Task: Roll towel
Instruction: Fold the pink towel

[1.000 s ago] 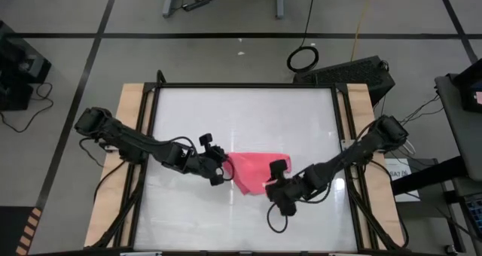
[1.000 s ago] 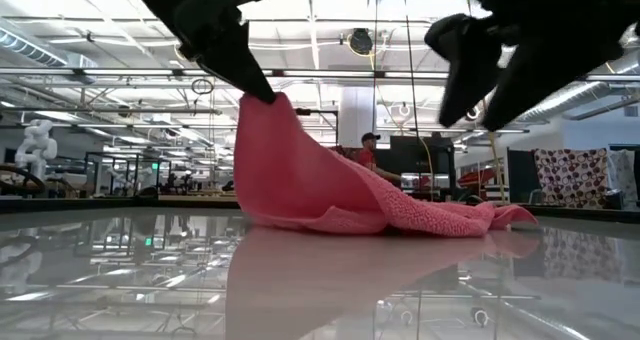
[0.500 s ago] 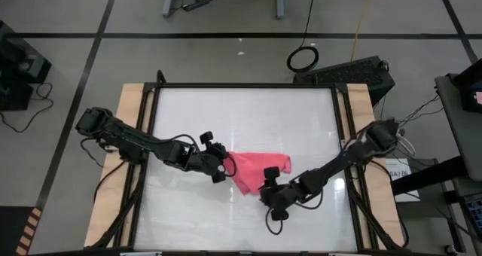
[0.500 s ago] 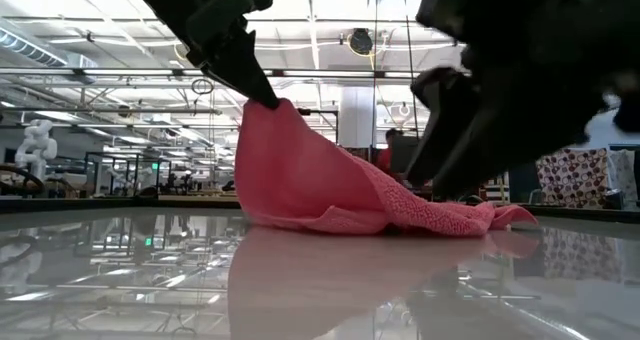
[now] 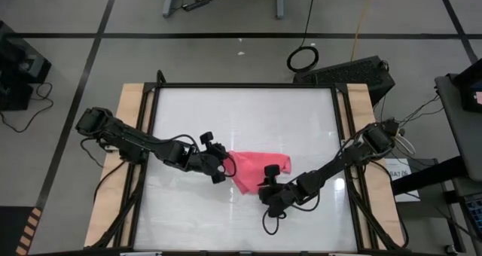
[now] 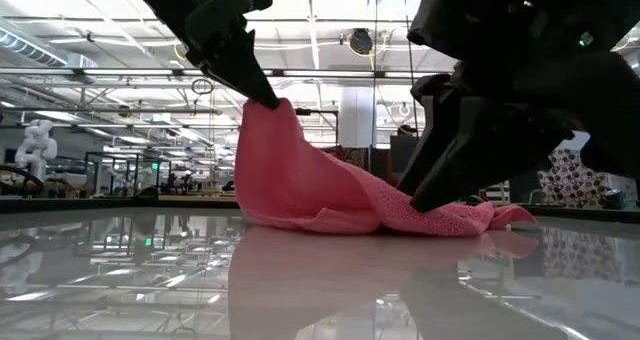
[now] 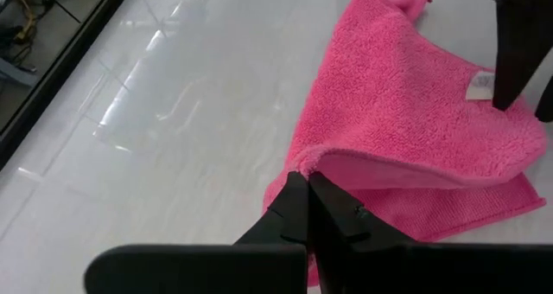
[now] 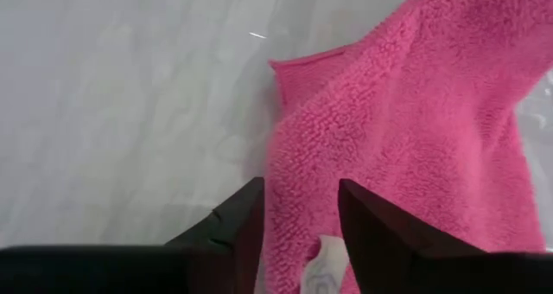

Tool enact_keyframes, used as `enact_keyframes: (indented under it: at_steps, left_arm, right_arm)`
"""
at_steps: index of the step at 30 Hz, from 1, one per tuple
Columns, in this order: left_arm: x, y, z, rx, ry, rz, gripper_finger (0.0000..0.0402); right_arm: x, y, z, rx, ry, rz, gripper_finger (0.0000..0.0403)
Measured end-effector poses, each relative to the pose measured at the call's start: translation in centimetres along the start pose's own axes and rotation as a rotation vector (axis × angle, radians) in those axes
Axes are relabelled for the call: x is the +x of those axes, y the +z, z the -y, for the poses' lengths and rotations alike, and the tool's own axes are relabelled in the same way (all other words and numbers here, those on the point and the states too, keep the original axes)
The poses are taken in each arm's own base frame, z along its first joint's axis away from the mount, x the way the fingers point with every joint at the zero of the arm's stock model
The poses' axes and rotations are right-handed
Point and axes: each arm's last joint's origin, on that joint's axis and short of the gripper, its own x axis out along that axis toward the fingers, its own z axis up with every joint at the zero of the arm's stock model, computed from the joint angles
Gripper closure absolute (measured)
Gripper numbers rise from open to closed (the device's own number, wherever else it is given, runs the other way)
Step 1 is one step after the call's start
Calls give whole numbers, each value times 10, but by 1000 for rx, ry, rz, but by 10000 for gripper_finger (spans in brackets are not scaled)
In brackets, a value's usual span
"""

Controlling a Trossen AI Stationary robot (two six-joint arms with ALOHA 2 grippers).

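White and glossy, the bench (image 5: 226,113) sits in a dark frame with wooden strips along both sides, and behind it the low view shows a big hall with ceiling lights and racks.

Near the middle of the bench, a little toward the front edge, lies the pink towel (image 5: 254,170), crumpled and partly folded over itself. Its left corner is lifted off the surface into a peak, while the rest slopes down and lies flat toward the right. A small white label shows on its upper face in both wrist views.

At the towel's left end, the left tool (image 5: 225,166) has its fingers pressed together on the raised corner, pinching the cloth and holding it up, as the low view (image 6: 262,92) and left wrist view (image 7: 308,209) make plain.

From the other side, the right tool (image 5: 263,191) reaches in at the towel's front right edge. Its fingers (image 8: 380,233) are spread, with pink cloth and the white label showing in the gap between them. In the low view (image 6: 425,195) its tips are down on the flat part of the towel, touching it.
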Motion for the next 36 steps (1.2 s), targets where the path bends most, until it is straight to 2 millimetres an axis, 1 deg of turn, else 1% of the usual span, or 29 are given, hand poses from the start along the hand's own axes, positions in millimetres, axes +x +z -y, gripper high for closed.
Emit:
enact_keyframes:
  at_steps: [5, 11, 18, 24, 29, 31, 32, 34, 36]
  left_arm:
    - [0, 1, 0, -4, -2, 5, 401]
    - [-1, 1, 2, -9, -8, 10, 401]
    - [-2, 1, 4, -14, -15, 23, 401]
    - [-2, 2, 4, -26, -16, 24, 401]
    - [-2, 1, 4, -31, -32, 18, 401]
    - [-2, 1, 4, -30, -38, 17, 401]
    - [-2, 1, 4, -27, -37, 16, 401]
    - [-2, 1, 4, -14, -37, 17, 401]
    - [-3, 2, 4, 7, -30, 23, 401]
  right_arm:
    - [1, -1, 2, 25, -1, -11, 294]
    - [1, -3, 3, 34, -3, -39, 296]
    - [2, -4, 4, 46, 38, -59, 302]
    - [9, -10, 1, 39, 32, -87, 331]
    - [12, -11, 1, 43, 30, -99, 373]
    - [11, -11, 1, 27, 34, -96, 393]
    - [9, -10, 2, 14, 36, -96, 397]
    - [4, -8, 3, -15, 34, -113, 397]
    - [-4, 1, 5, -39, 34, -125, 400]
